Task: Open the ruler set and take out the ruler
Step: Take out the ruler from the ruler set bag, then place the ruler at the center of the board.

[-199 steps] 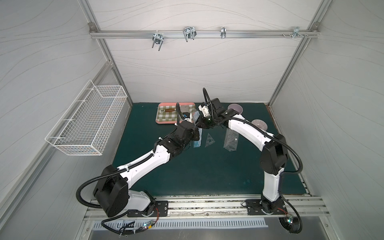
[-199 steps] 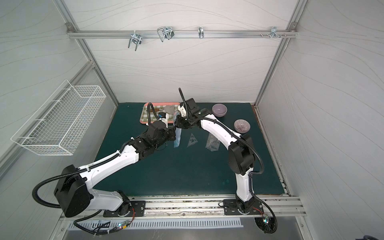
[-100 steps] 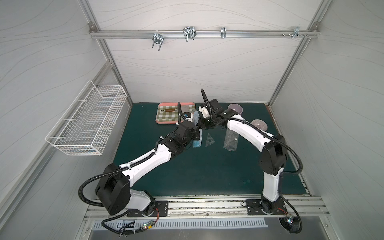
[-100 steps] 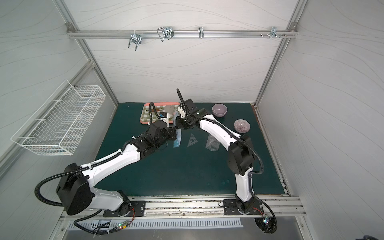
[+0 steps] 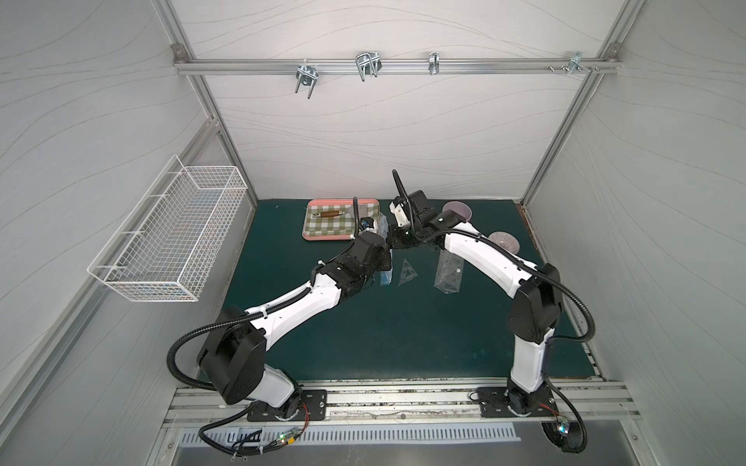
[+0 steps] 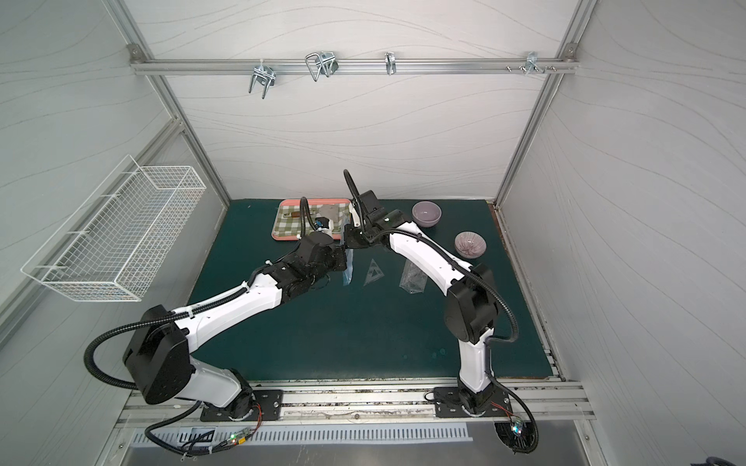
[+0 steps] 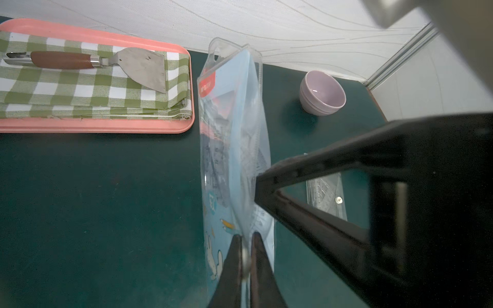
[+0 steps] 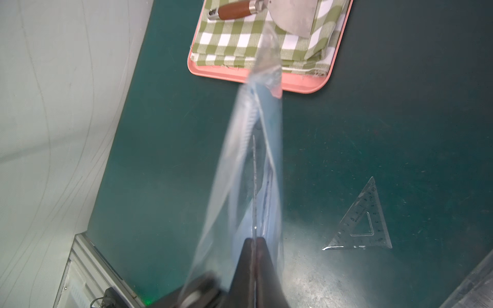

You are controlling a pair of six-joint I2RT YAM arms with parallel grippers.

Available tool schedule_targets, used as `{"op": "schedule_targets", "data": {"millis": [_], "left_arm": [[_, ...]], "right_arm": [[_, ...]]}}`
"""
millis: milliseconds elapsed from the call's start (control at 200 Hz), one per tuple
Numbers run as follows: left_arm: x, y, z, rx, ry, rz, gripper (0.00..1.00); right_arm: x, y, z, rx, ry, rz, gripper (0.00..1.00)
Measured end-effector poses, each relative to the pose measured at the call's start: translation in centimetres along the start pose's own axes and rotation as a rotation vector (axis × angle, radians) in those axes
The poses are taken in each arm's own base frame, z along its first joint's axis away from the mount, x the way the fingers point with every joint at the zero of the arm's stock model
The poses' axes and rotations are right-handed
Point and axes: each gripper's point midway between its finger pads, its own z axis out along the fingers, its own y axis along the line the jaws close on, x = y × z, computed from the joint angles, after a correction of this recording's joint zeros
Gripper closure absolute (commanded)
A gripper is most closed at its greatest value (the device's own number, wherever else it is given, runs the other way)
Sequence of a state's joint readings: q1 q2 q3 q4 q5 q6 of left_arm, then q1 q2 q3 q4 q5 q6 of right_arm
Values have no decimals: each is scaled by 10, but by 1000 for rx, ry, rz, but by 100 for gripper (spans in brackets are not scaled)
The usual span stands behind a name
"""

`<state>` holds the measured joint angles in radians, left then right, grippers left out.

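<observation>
ruler set (image 7: 232, 138): clear pouch held on edge just beside the pink tray (image 7: 93, 127), on the tray's lilac bowl (image 7: 322, 93) side | left pincer (image 7: 246, 241): clamped on its cartoon-printed end | right pincer (image 8: 255, 244): closed tight on a thin clear layer of it, film or ruler unclear | set square (image 8: 362, 224): flat on the surface (image 8: 373, 120), beyond the ruler set from the tray

Ruler set pouch (image 7: 232, 120): clear plastic, blue insert, held edge-on, aloft.

Bright, even light; wrist views blurred nearby.
</observation>
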<state>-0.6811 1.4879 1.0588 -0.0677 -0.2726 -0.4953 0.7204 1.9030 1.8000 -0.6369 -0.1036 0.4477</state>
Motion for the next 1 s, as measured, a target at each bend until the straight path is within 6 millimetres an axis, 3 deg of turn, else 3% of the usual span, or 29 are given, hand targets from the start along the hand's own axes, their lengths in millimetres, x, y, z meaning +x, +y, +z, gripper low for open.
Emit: {"op": "schedule_targets", "data": {"millis": [295,565,790,1000], "left_arm": [[2,18,17,-60,15,-14,100],[-15,39,1,-93,-36,-35,100],[-37,62,-44,-126,-110,-39,100],[-55,74,-76,-151,-172,-47,100]], "right_arm": [[-9,0,-37,10,-64,-13,99],[-3,-39,-52,41,-57,44,98],[5,-54,-38,-86,-1,90,97],[18,-51,11,-227,85,118,97]]}}
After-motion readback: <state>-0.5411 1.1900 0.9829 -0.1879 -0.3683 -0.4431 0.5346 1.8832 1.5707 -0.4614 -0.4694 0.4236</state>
